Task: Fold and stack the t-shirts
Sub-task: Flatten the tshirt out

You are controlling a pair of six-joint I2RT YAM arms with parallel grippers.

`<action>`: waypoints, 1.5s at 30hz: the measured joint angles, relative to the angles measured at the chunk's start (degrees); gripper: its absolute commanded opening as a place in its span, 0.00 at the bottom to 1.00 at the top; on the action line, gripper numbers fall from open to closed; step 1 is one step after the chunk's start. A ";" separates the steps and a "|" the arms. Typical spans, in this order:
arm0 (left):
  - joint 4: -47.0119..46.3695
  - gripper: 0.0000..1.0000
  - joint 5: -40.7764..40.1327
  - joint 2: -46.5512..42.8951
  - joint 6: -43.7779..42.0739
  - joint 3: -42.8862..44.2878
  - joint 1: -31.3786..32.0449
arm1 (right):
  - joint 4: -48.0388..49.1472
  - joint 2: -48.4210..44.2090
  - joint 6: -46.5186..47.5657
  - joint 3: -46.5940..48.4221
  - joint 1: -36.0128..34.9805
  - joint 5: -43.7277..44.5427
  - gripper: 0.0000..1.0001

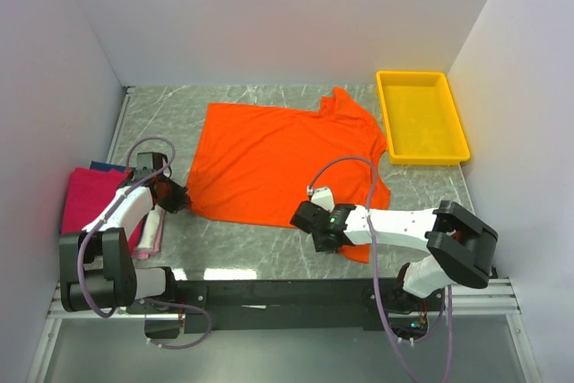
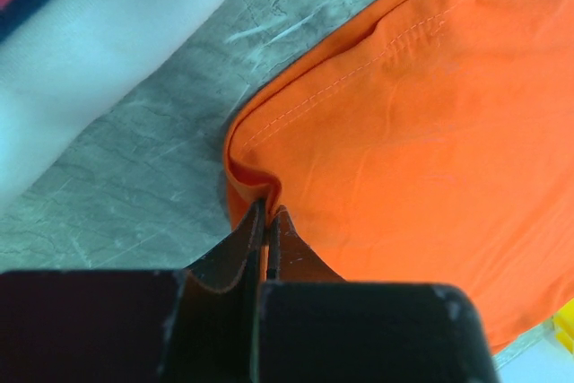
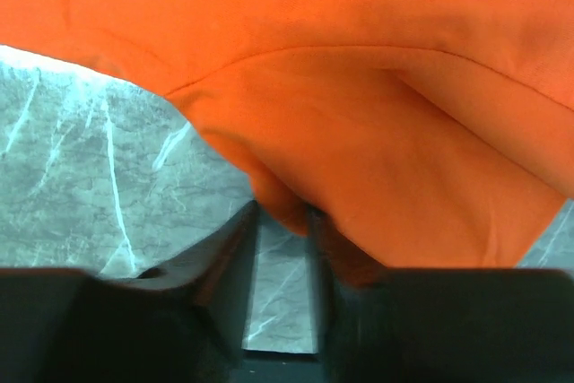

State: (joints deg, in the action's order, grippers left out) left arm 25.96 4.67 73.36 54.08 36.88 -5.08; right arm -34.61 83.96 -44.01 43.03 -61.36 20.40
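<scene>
The orange t-shirt (image 1: 278,159) lies spread flat on the marble table, neck toward the right. My left gripper (image 1: 179,196) is at its near left corner. In the left wrist view that gripper (image 2: 269,211) is shut on the hemmed corner of the orange t-shirt (image 2: 421,132). My right gripper (image 1: 303,215) is at the shirt's near edge, close to the right sleeve. In the right wrist view its jaws (image 3: 287,217) stand apart, a hanging fold of the orange t-shirt (image 3: 359,87) between the tips. A stack of folded t-shirts (image 1: 90,196), magenta on top, rests at far left.
A yellow plastic tray (image 1: 423,160) stands at the back right. White walls enclose the table on the left, back and right. A pale folded shirt (image 2: 108,33) lies just left of my left gripper, with bare marble (image 2: 152,177) between it and the orange cloth.
</scene>
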 measured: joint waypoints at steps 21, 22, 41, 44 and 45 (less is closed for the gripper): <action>-0.07 0.01 0.02 0.44 -0.11 -0.02 -0.11 | -3.63 -0.59 -1.88 7.67 -3.06 -10.71 0.00; -0.07 0.01 0.04 0.44 -0.24 -0.02 -0.11 | -3.63 -0.55 -2.14 7.67 -3.08 -11.41 0.00; 0.15 0.01 -0.42 0.17 -0.44 -0.02 -0.11 | -14.29 -28.65 -30.14 -8.33 -3.39 -5.55 0.45; 1.09 0.01 -1.62 -0.72 -0.44 -0.02 -0.11 | -16.57 -32.98 -36.50 -16.28 -3.39 -7.02 0.45; 1.44 0.01 -1.99 -0.98 -0.44 -0.02 -0.20 | -17.46 -34.40 -38.60 -17.97 -3.39 -7.32 0.45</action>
State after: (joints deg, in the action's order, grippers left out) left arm 27.40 2.68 72.38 53.65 36.86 -5.28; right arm -52.07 49.56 -82.61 25.06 -64.75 13.08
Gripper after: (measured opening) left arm 0.027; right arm 0.451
